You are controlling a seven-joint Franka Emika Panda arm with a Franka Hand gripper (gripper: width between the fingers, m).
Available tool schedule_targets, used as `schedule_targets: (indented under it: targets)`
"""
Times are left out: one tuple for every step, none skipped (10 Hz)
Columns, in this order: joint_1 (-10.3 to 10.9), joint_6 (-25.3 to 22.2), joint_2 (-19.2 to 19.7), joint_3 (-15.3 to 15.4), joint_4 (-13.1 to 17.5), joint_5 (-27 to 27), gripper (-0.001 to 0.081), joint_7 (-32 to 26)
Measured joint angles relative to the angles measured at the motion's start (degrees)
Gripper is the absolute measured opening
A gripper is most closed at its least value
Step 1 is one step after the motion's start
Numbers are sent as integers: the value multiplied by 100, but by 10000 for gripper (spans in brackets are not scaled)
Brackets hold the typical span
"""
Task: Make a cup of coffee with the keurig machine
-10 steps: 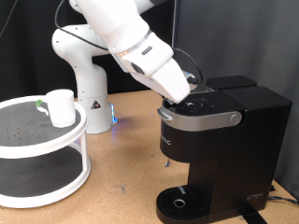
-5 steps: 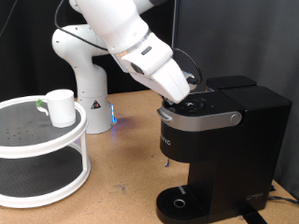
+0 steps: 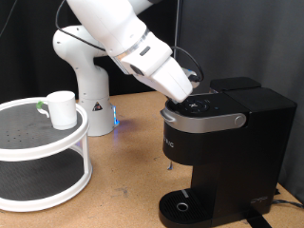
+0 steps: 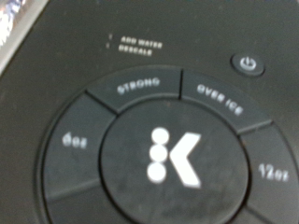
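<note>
Keurig machine (image 3: 220, 142): at the bench's front right corner, lid down, drip tray bare.
Gripper (image 3: 190, 98): right over its button ring (image 4: 168, 149); you cannot tell how the fingers stand. Press squarely on one button.
Cup (image 3: 63, 109): on the white stand (image 3: 43, 142), at its right edge.

The keurig machine (image 3: 226, 142) stands on the table (image 3: 123, 171) at the exterior view's right, with the gripper (image 3: 188, 98) directly above its lid, close over the button panel (image 4: 168, 149). To the machine's left in that view, well apart, stands a two-tier round shelf (image 3: 43, 152); the cup (image 3: 63, 109) sits on its upper tier. The robot base (image 3: 87, 76) stands behind the shelf, between shelf and machine.
</note>
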Motion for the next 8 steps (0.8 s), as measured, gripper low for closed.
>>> schedule_targets:
  targets:
    - [0,-117,-28,-30,32,114,1,-47]
    - [0,-253,-87,-57,62,160,1,-60]
    - [0,-356,-158,-70,92,182,1,-60]
    - [0,-436,-240,-74,124,192,1,-53]
    - [0,-454,-315,-74,152,193,1,-19]
    - [-1,-458,-389,-74,175,201,1,45]
    - [-1,-512,-449,-75,223,248,1,128]
    - [-1,-660,-483,-80,318,267,1,191]
